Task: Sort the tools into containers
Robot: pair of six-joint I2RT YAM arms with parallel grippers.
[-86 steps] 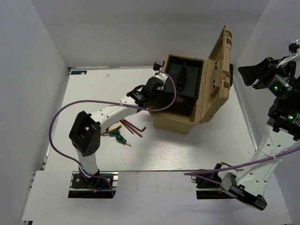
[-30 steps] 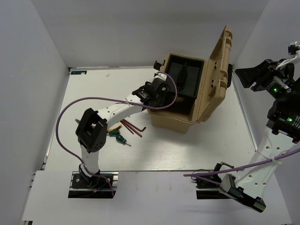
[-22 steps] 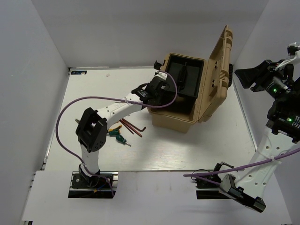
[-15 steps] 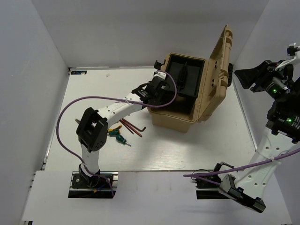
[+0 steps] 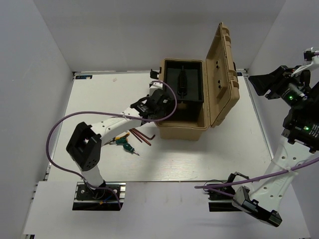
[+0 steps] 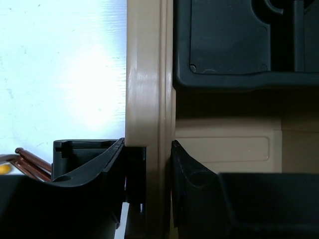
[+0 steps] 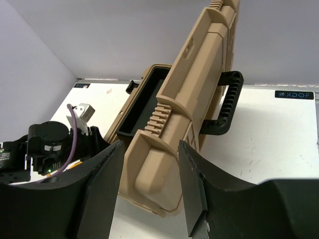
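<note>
Toolbox (image 6: 147,74) wall edge sits pinched in left gripper (image 6: 148,149).

From above, the left arm (image 5: 107,123) covers part of the pliers (image 5: 117,139). In the left wrist view a finger (image 6: 84,167) hides most of the hex keys (image 6: 30,160), and the case (image 6: 147,89) runs past the edges.

A robot lab cell. White walls (image 5: 47,55) box in a white table (image 5: 99,94); two arms (image 5: 109,122) are bolted at its edge.
</note>
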